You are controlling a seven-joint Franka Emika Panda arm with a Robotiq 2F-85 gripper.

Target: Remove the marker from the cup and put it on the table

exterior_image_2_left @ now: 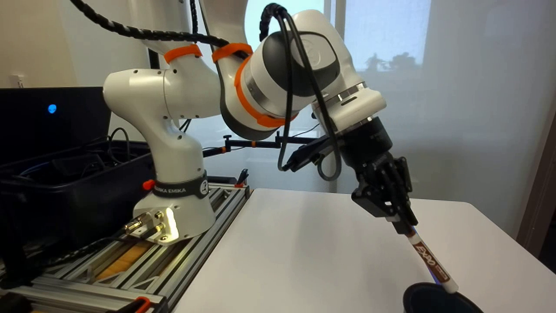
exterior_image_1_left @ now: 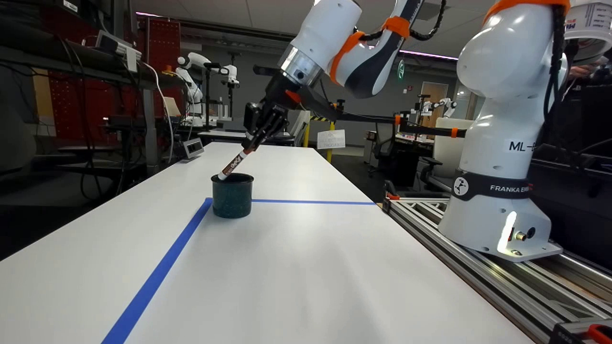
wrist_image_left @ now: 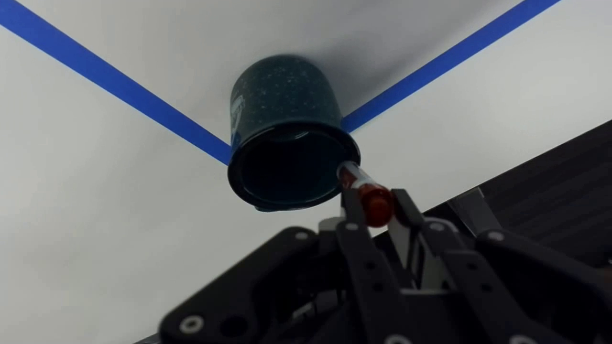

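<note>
A dark green speckled cup [exterior_image_1_left: 232, 198] stands upright on the white table [exterior_image_1_left: 296, 267]. It is partly cut off in an exterior view [exterior_image_2_left: 434, 300] and shows its open mouth in the wrist view [wrist_image_left: 287, 93]. My gripper [exterior_image_1_left: 249, 146] is shut on the red-brown cap end of a white and brown marker [exterior_image_1_left: 233, 165]. The fingertips [wrist_image_left: 376, 195] pinch it from both sides. The marker [exterior_image_2_left: 431, 263] slants down, and its white lower end is in sight at the cup's rim. I cannot tell whether it touches the rim. The cap's upper part is hidden by the fingers in both exterior views.
Blue tape lines [exterior_image_1_left: 162, 267] meet beside the cup on the table. The arm's base [exterior_image_1_left: 497, 224] stands on a metal rail frame [exterior_image_1_left: 459, 267] along one table edge. A small grey device [exterior_image_1_left: 192, 148] sits near the far edge.
</note>
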